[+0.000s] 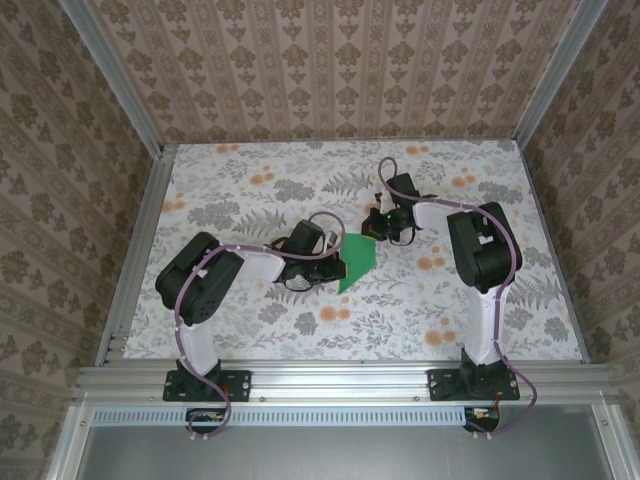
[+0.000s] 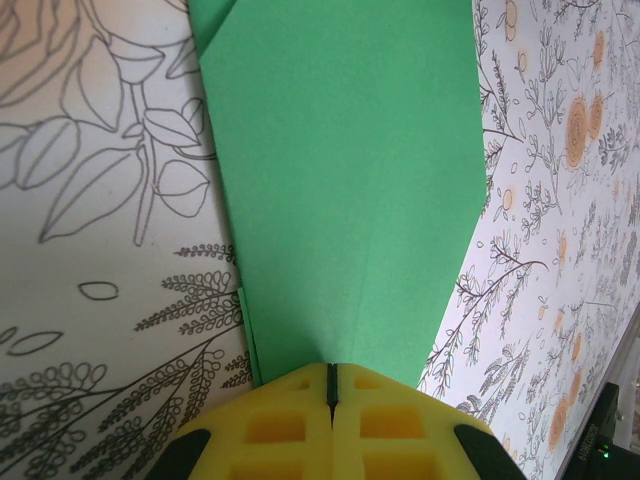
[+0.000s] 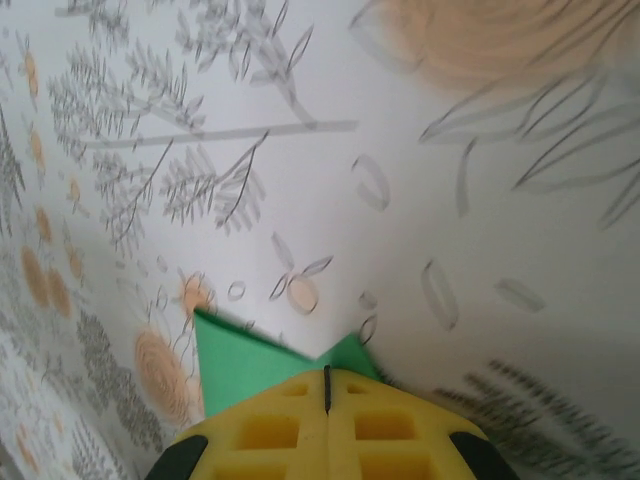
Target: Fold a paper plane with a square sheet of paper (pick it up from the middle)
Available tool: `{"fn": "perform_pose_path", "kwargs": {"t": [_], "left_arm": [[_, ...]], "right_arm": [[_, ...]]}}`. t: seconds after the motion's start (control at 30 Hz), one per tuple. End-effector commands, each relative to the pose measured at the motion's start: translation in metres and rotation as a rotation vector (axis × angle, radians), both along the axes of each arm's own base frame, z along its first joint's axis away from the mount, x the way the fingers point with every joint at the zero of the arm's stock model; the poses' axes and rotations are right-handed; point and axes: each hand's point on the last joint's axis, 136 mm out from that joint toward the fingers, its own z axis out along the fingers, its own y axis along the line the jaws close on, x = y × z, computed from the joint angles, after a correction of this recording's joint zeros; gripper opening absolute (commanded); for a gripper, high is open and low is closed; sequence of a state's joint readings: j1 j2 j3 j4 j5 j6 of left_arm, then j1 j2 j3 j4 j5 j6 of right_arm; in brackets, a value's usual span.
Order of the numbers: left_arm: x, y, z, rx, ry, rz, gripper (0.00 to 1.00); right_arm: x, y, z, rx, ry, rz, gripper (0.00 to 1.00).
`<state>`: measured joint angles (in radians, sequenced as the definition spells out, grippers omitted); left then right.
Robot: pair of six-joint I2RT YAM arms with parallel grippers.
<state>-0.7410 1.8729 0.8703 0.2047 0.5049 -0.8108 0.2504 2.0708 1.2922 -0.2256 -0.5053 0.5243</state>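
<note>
Top camera high, looking down; wrist cameras close, sharing green paper (image 2: 340,180).

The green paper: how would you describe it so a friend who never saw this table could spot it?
On the flower-patterned table, near its middle, lies the green paper, partly folded, with the left gripper and right gripper shut on opposite ends. It is the only plain green shape against the printed leaves and blossoms.

Lab booth (aluminium frame (image 1: 340,375), wallpaper (image 1: 330,70))
</note>
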Motion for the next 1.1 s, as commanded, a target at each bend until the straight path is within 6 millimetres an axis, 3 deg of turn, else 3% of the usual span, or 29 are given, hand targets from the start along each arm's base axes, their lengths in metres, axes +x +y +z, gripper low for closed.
{"fn": "perform_pose_path", "kwargs": {"t": [0.0, 0.1, 0.23, 0.37, 0.43, 0.57, 0.77, 1.07], "left_arm": [[-0.050, 0.047, -0.067, 0.250, 0.191, -0.021, 0.00], [-0.050, 0.046, -0.066, 0.248, 0.190, -0.021, 0.00], [-0.048, 0.045, -0.065, 0.245, 0.185, -0.021, 0.00], [-0.046, 0.042, -0.061, 0.237, 0.178, -0.020, 0.00], [-0.044, 0.042, -0.061, 0.235, 0.175, -0.018, 0.00], [-0.043, 0.040, -0.059, 0.232, 0.171, -0.017, 0.00], [-0.042, 0.039, -0.057, 0.226, 0.167, -0.016, 0.00], [-0.040, 0.038, -0.053, 0.221, 0.159, -0.015, 0.00]], "right_arm": [[0.021, -0.030, -0.013, -0.102, -0.024, -0.067, 0.04], [0.030, -0.034, -0.008, -0.109, -0.035, -0.075, 0.04], [0.034, -0.029, 0.026, -0.078, -0.099, -0.070, 0.04], [0.022, -0.027, 0.063, -0.042, -0.164, -0.073, 0.05], [0.008, -0.022, 0.070, -0.027, -0.170, -0.058, 0.06], [-0.025, -0.002, 0.069, 0.000, -0.142, -0.011, 0.07], [-0.064, 0.031, 0.050, 0.058, -0.055, 0.045, 0.07], [-0.087, 0.052, 0.013, 0.058, 0.050, 0.084, 0.07]]}}
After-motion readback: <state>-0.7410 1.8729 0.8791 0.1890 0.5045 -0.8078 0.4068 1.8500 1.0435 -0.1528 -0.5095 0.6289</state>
